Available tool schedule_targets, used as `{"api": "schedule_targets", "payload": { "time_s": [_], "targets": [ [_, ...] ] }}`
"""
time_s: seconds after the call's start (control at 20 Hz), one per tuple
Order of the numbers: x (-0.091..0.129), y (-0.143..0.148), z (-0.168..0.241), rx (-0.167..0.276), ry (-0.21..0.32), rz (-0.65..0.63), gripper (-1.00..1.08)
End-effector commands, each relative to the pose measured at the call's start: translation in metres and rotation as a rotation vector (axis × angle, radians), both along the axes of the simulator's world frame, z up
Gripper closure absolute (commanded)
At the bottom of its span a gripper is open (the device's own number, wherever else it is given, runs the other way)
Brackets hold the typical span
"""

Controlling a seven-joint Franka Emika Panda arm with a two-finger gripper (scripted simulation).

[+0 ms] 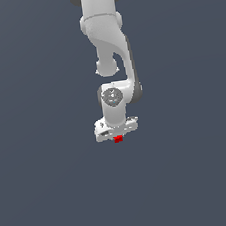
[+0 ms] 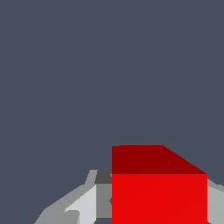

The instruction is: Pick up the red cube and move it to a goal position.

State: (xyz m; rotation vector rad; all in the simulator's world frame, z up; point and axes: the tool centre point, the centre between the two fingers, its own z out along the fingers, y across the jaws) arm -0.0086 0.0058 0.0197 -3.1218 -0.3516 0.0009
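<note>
Arm (image 1: 106, 40): white Panda, reaching down over a plain grey ground, the gripper at its tip.

Gripper (image 1: 117, 136): directly below the arm's wrist. Grey fingers (image 2: 83, 205) flank the cube on both sides in the wrist view; they look clamped on it.

Red cube (image 1: 118, 139): small, directly under the gripper body, between the fingers; whether it rests on the ground cannot be told.

Risk: no goal marker visible. With only a small face gripped, a fast swing could let the cube slip or twist out.
</note>
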Motion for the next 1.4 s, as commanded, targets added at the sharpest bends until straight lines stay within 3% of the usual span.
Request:
{"api": "schedule_targets", "payload": {
  "time_s": [0.0,0.65,1.35],
  "targets": [
    [0.000,0.000,0.000,0.000,-0.001,0.000,1.08],
    [0.006,0.000,0.026,0.000,0.000,0.000,1.08],
    [0.034,0.001,0.155,0.000,0.000,0.000,1.08]
  ]
}}
